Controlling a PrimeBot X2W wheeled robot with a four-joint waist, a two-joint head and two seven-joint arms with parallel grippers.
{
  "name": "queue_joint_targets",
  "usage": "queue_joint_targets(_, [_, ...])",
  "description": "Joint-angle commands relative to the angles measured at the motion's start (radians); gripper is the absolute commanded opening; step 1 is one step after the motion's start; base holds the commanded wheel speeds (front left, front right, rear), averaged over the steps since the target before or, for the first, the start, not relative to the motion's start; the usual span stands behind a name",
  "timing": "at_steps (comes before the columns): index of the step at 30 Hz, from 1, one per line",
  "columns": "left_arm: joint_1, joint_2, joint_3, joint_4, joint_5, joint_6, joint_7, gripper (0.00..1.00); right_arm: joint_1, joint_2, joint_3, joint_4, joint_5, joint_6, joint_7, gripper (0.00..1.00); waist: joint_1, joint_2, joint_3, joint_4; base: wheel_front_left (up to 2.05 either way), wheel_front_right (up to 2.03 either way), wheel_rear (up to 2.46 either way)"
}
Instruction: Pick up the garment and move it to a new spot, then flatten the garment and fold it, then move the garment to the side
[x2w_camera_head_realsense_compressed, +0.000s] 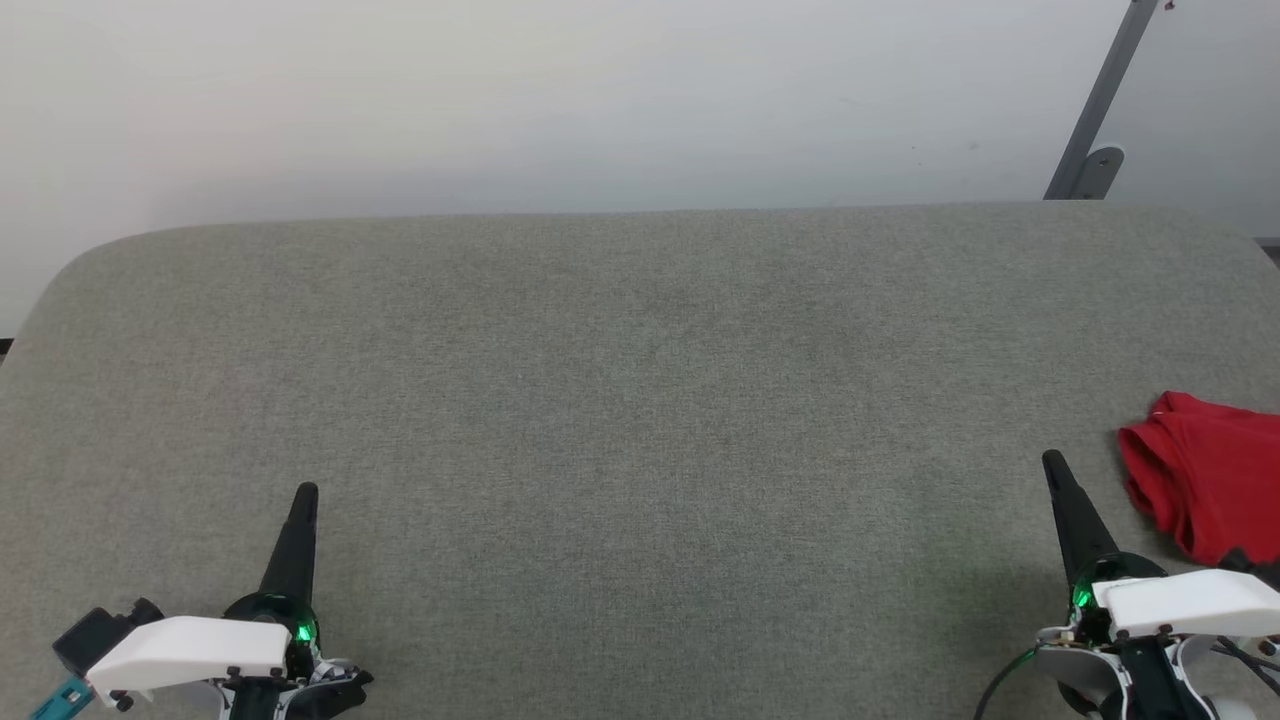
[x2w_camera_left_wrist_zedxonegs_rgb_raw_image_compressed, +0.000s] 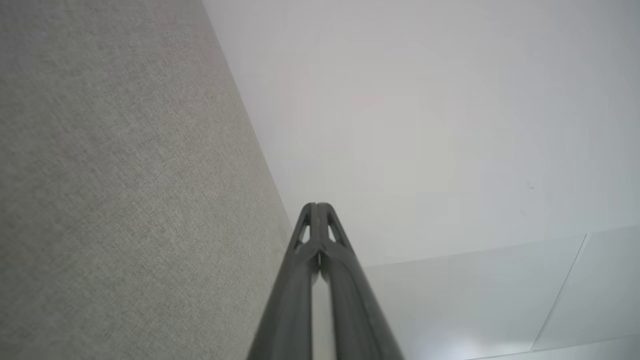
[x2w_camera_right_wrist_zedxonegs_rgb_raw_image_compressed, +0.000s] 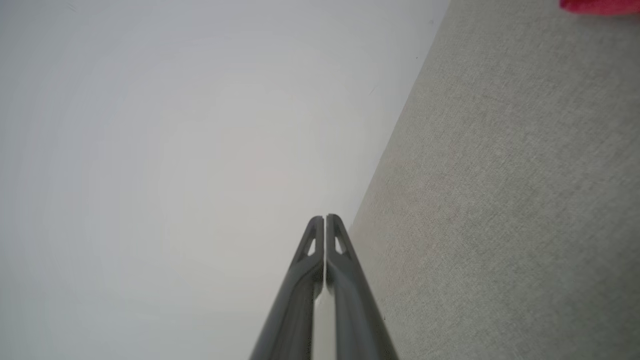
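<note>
Grey woven fabric-covered surface (x2w_camera_head_realsense_compressed: 640, 400), far corners rounded, spreads under and well ahead of both sets of jaws. Plain white wall (x2w_camera_head_realsense_compressed: 600, 100) rises past its far edge. Slanted grey metal strut (x2w_camera_head_realsense_compressed: 1102, 95) with a rounded foot stands far ahead, just right of the right jaws. Left wrist view: pale glossy wall (x2w_camera_left_wrist_zedxonegs_rgb_raw_image_compressed: 475, 300), thin seams, right of the left jaws.

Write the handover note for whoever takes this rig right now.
Grippers: the left gripper is shut and empty over the near left of the grey table. The right gripper is shut and empty at the near right.
Garment: the red garment lies folded at the table's right edge, partly out of the head view, apart from the right fingertips.
Done: apparently everything; the garment looks folded and set aside.
Left: apparently nothing.
</note>
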Motion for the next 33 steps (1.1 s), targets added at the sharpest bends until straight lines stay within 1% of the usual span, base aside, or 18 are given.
queue_joint_targets(1, [-0.022, -0.002, 0.008, 0.000, -0.022, 0.002, 0.008, 0.00, -0.018, 0.003, -0.002, -0.003, 0.024, 0.000, 0.003, 0.00, 0.0000, -0.0001, 0.000, -0.001, 0.00, 0.00, 0.00])
queue_joint_targets(14, [-0.039, -0.016, 0.019, 0.009, -0.102, 0.002, 0.036, 0.00, -0.027, 0.004, -0.002, 0.010, 0.119, 0.000, 0.016, 0.00, 0.0000, -0.0001, -0.002, -0.007, 0.00, 0.00, 0.00])
queue_joint_targets(33, [-0.061, -0.037, 0.033, 0.020, -0.187, 0.002, 0.067, 0.00, -0.041, 0.006, -0.002, 0.025, 0.229, 0.000, 0.031, 0.00, 0.0000, -0.0001, -0.004, -0.015, 0.00, 0.00, 0.00])
